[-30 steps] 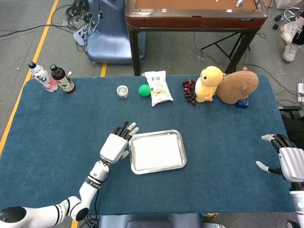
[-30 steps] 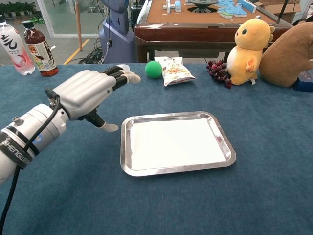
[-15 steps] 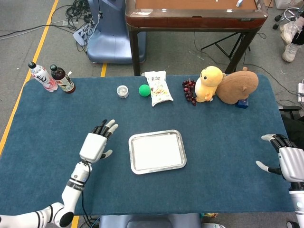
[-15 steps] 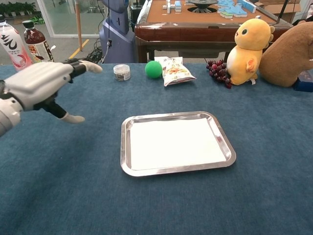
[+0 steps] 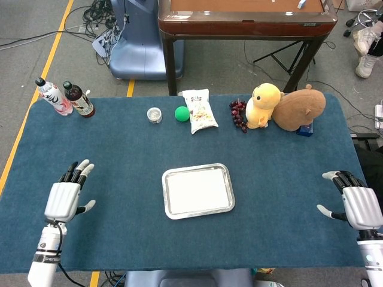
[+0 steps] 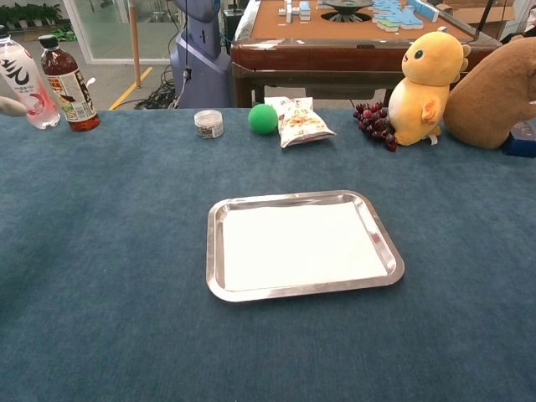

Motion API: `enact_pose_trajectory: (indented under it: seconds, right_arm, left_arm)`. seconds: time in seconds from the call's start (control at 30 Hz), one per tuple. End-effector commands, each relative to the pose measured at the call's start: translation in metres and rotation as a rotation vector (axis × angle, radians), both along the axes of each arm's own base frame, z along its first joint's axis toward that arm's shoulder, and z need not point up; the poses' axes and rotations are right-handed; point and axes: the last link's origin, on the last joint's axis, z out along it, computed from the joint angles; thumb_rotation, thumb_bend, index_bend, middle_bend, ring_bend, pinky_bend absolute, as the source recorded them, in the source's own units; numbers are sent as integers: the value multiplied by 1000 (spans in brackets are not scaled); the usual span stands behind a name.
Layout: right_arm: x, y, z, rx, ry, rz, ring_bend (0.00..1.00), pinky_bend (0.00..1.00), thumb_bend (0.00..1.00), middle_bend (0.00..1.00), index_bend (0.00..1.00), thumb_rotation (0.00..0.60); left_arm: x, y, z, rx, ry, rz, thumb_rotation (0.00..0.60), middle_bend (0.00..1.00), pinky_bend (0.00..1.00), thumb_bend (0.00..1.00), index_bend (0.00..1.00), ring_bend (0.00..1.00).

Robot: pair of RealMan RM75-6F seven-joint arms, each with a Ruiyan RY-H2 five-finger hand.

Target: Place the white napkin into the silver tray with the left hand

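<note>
The white napkin lies flat inside the silver tray at the middle of the blue table. My left hand hovers far to the tray's left near the front edge, fingers spread and holding nothing; in the chest view only a fingertip shows at the left border. My right hand is at the far right edge of the table, fingers apart and empty, and is outside the chest view.
Along the back edge stand two bottles, a small jar, a green ball, a snack bag, grapes, a yellow plush and a brown plush.
My left hand has drawn away from the tray's left rim, moving left and toward the front edge. The napkin stays in the tray. The right hand has barely shifted.
</note>
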Motion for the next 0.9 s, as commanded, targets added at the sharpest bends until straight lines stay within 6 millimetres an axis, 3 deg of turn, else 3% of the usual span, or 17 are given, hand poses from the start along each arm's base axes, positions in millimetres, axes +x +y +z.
enact_pose_trajectory:
  seconds: [0.03,0.23,0.4,0.9]
  right_arm:
    - [1,1,-2,4,3,3,180,295,49,280,275,600]
    - [2,2,-4,8,9,6,180,295,49,280,275,600]
    - [4,5,-5,11,13,15,180,295,49,280,275,600]
    - [1,1,-7,32,8,1,180,295,50,280,275,600]
  left_arm:
    - [-14,-20,10,18,28,46,600,115,254,136,147,65]
    - [-32,-50,18,14,28,98,600,105,253,137,147,63]
    - [-43,-63,22,55,27,89,600,105,252,137,147,63]
    - [-55,-63,30,113,6,91,600,104,251,137,147,63]
